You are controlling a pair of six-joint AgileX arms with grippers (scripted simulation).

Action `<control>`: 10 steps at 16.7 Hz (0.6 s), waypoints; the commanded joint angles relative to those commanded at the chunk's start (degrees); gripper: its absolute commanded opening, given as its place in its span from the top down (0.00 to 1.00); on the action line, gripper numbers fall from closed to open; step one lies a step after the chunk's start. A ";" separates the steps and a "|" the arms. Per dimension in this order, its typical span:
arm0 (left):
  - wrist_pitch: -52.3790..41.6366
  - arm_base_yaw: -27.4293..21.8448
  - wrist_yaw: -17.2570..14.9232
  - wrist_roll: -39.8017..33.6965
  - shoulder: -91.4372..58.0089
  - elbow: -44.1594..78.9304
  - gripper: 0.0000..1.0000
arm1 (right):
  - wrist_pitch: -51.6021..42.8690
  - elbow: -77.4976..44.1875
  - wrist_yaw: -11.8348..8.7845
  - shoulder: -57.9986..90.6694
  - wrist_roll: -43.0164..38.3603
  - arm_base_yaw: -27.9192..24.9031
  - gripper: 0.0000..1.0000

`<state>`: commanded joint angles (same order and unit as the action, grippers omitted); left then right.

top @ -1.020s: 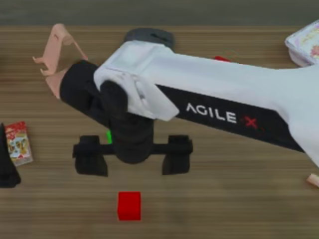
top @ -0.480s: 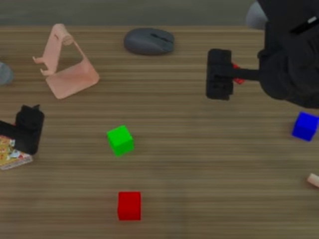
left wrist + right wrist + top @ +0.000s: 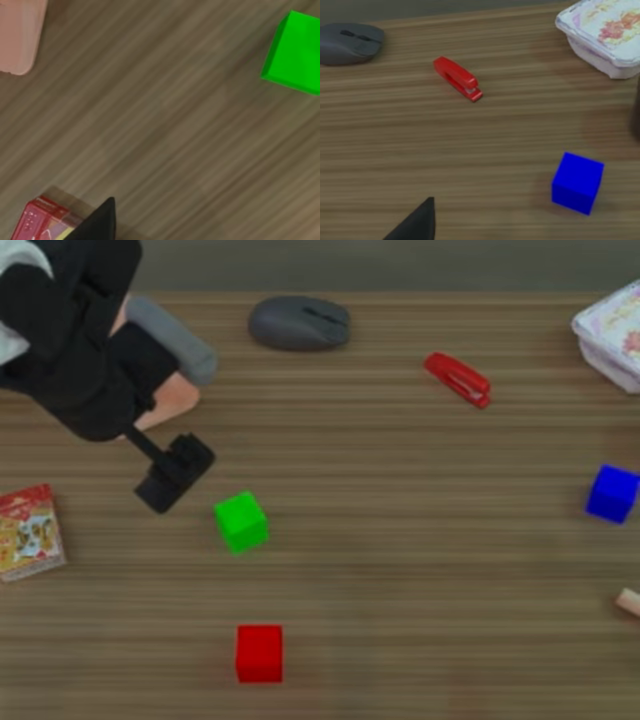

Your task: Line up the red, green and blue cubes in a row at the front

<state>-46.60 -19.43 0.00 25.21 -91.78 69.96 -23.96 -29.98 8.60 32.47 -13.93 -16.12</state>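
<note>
Toward the front left of the top view, the red cube (image 3: 259, 653) rests on the table. The green cube (image 3: 241, 521) sits behind it, also showing in the left wrist view (image 3: 295, 55). Far to the right lies the blue cube (image 3: 612, 493), which the right wrist view (image 3: 577, 182) sees nearby. My left gripper (image 3: 150, 452) hangs just left of and behind the green cube, open and empty, one finger (image 3: 176, 472) showing. My right gripper (image 3: 520, 235) is outside the top view; its one visible fingertip (image 3: 417, 222) stands far aside, so it is open and holds nothing.
A grey mouse (image 3: 299, 322) and a red stapler (image 3: 458, 378) lie at the back. A patterned food container (image 3: 612, 328) stands at the back right. A card box (image 3: 30, 532) lies at the left edge. A pink stand (image 3: 170, 400) is mostly hidden under my left arm.
My right arm has pulled away to the right and left the top view. My left arm has swung in from the left edge toward the green cube. No cube has moved.
</note>
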 joint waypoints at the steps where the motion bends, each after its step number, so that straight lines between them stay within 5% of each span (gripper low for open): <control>1: -2.46 -1.03 -0.02 1.32 -4.65 3.70 0.00 | 2.94 4.60 -0.74 -4.75 2.23 2.24 0.00; 10: -15.81 -6.99 -0.15 8.95 -31.37 26.14 0.00 | 23.01 29.06 -8.16 -31.18 13.59 15.02 0.00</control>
<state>-62.41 -26.42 -0.15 34.16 -123.16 96.10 -0.95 -0.91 0.44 1.29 -0.34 -1.09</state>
